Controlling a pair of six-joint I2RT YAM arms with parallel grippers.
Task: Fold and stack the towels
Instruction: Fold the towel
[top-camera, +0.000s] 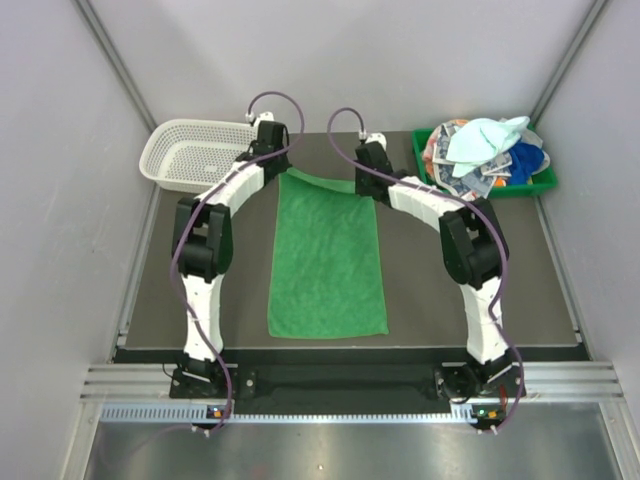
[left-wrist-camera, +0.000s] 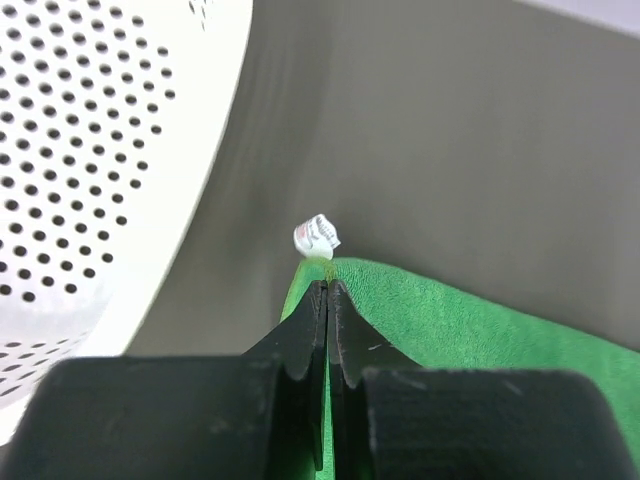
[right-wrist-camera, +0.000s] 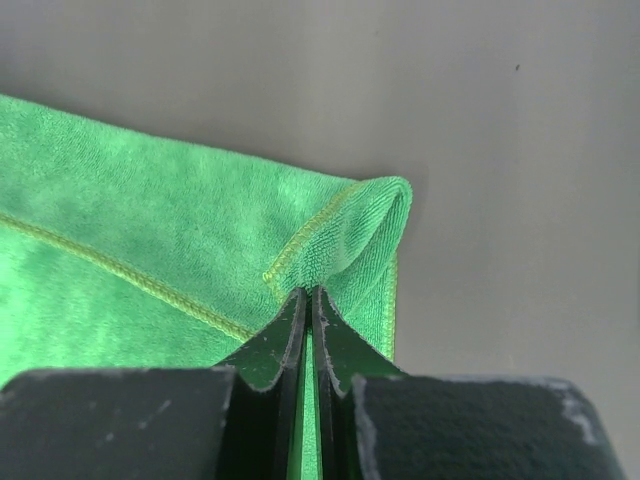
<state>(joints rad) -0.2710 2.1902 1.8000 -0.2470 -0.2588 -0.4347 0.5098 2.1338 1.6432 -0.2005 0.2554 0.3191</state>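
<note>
While the left gripper (left-wrist-camera: 327, 288) and the right gripper (right-wrist-camera: 311, 295) each pinch shut on one corner of the bright green towel (top-camera: 327, 262), lying flat on the surface (top-camera: 430, 290) just beside the white basket (top-camera: 190, 155), they should lift evenly and carry that edge away from the basket.

Green towel (top-camera: 328, 255): far corners hidden beneath left arm (top-camera: 250, 170) and right arm (top-camera: 400, 190). White tag (left-wrist-camera: 317, 236), perhaps a care label: print unreadable. Heaped towels (top-camera: 487, 152): lower ones buried.

towel (top-camera: 327, 262) centred on table (top-camera: 430, 300), basket (top-camera: 188, 181) behind-left, tray (top-camera: 546, 184) behind-right
</note>
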